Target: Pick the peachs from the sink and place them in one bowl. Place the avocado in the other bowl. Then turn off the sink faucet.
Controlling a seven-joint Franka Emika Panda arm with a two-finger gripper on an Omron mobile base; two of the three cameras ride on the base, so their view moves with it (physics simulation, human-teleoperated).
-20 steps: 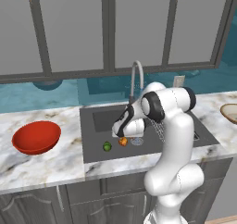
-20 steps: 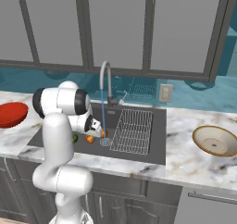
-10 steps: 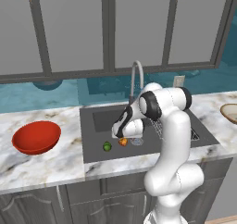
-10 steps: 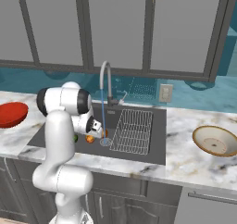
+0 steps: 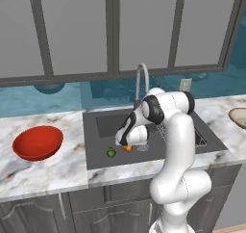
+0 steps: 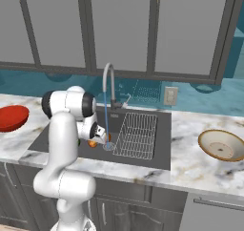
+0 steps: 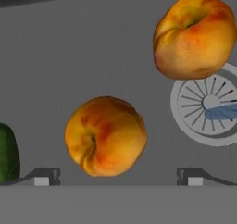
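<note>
Marble counter (image 5: pixel 43 172) runs either side of the dark sink (image 5: pixel 98 126), and your gripper (image 7: pixel 118 176) is down inside that basin, low over its floor. Its fingertips (image 7: pixel 44 176) stand wide apart with nothing between them. Dead ahead of the hand, centred in the gap between the two tips, sits the nearer peach (image 7: pixel 106 136); it is roundish, so no long axis matters and you can close on it as it lies. The second peach (image 7: pixel 194 35) lies further out and off to the hand's right side, beside the round silver drain (image 7: pixel 208 105). The avocado (image 7: pixel 8 153) is just outside the left tip, close enough to be nudged. Water runs from the sink faucet (image 6: pixel 108 84). The tan bowl (image 6: pixel 221 145) and red bowl (image 5: pixel 37 142) wait on the counter.
</note>
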